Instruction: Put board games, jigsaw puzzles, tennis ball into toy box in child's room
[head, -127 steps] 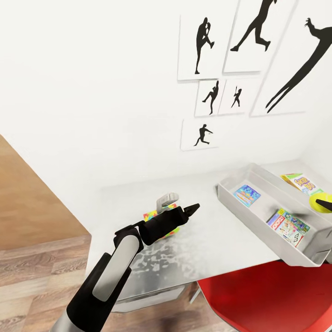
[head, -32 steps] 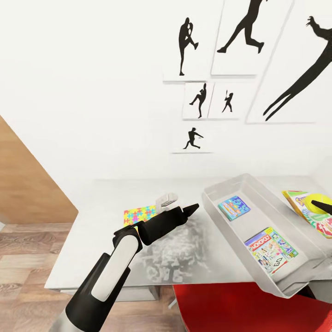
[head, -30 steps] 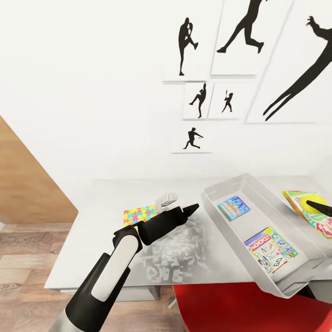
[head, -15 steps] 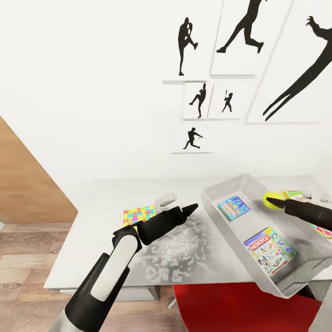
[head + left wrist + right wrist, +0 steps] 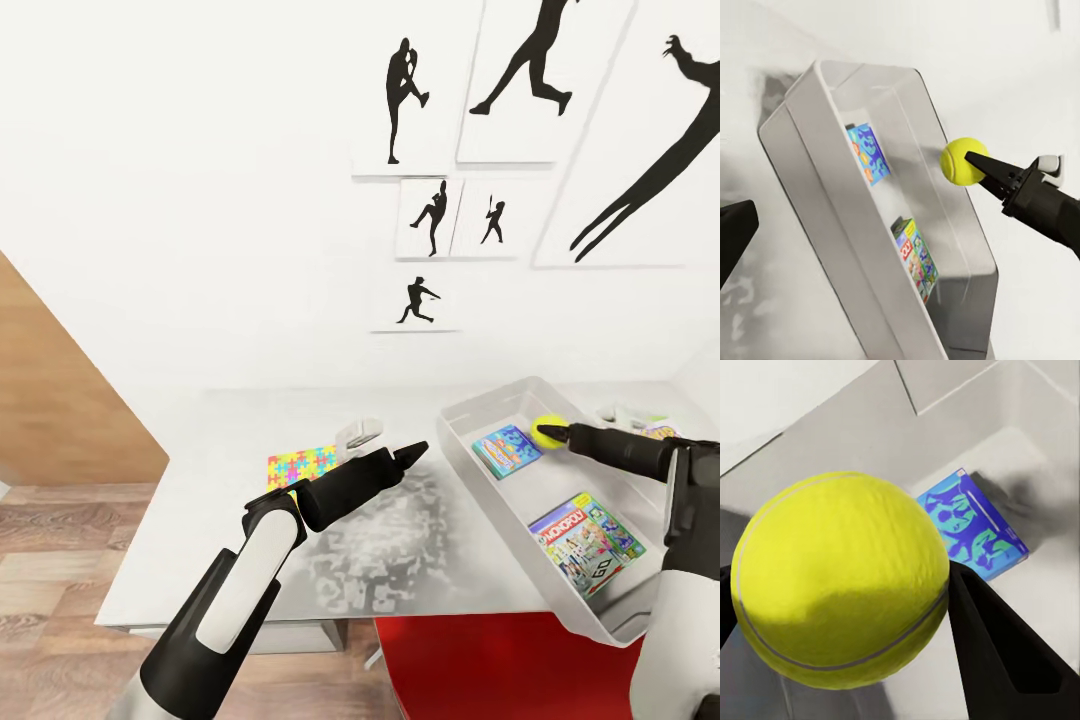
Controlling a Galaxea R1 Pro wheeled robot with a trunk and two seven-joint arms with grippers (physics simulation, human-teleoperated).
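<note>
- The right gripper [image 5: 562, 434] is clamped on the fuzzy yellow tennis ball [image 5: 548, 431], held above the far end of the shallow grey plastic toy box [image 5: 470, 470]
- Below the ball lies a small blue puzzle box [image 5: 507, 449]; a green-bordered Monopoly board game [image 5: 585, 541] sits nearer in the same box
- Best to lower the ball close to the box floor before parting the fingers, so it cannot bounce or roll over the low wall
- The left gripper [image 5: 420, 450] hovers over the pale table [image 5: 200, 520], apparently holding nothing, near the multicoloured jigsaw puzzle [image 5: 300, 465]; how far open it is I cannot tell
</note>
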